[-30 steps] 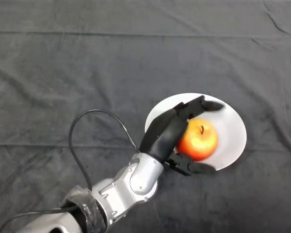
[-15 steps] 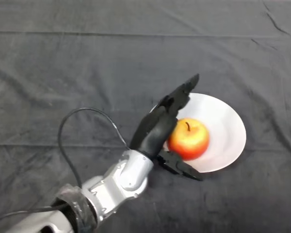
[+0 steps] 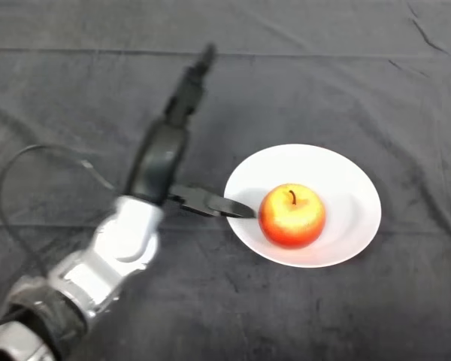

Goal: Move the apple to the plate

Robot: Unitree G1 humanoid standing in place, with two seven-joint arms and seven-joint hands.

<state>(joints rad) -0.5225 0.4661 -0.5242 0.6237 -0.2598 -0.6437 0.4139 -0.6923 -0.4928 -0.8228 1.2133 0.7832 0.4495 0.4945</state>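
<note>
Head view. The apple (image 3: 292, 216) sits on the white plate (image 3: 353, 188), right of frame centre. It rests slightly left of the plate's middle, upright, with its stem pointing up. Its skin is red at the sides and yellow-orange around the stem. The plate lies flat on the dark cloth (image 3: 323, 75) that covers the tabletop. The cloth shows creases running across the upper part of the frame and near the upper right corner.

My left hand (image 3: 163, 158) is in the left half of the frame, clear of the apple. It is open: the fingers (image 3: 189, 84) extend straight toward the upper centre of the frame, and nothing is held between them. My thumb (image 3: 210, 204) projects to the right, toward the plate. Its tip lies at the plate's left rim; I cannot tell whether it touches the rim or is above it. The thumb tip is near the apple but apart from it.

My silver-grey forearm (image 3: 113, 252) enters from the lower left corner and runs diagonally up to the black hand. The wrist section lies left of the plate, over bare cloth.
</note>
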